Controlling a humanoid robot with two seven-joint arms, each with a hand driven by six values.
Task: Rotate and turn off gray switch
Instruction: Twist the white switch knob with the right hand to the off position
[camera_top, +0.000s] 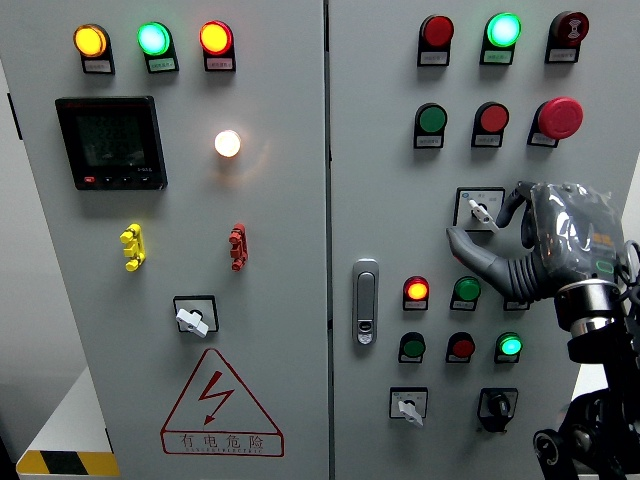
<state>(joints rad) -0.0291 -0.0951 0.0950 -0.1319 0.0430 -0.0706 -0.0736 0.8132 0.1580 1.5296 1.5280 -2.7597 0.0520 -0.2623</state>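
The right hand (540, 245), grey and wrapped in a clear cover, came in from the lower right and was raised against the right door of the grey control cabinet (380, 150). Its fingers (478, 250) were partly curled: the thumb stretched out to the left below the gray switch (480, 211), while a curved finger arched up just to the right of the switch's plate. The fingers framed the switch closely, but they were not pinching its knob. The switch sat in a square plate between the thumb and that upper finger, its pale lever tilted. Above the fingers stood a green button (432, 120), a red button (492, 118) and a large red mushroom button (560, 117). Just below the thumb glowed a red lamp (417, 290) with a green button (466, 290) beside it. Further below the fingers sat a second rotary switch (408, 406) with a pale lever and a black knob switch (497, 405). To the left of the fingers was the door's chrome handle (366, 300), and well to the left, on the other door, a digital meter (110, 142) and a lit white lamp (227, 143).
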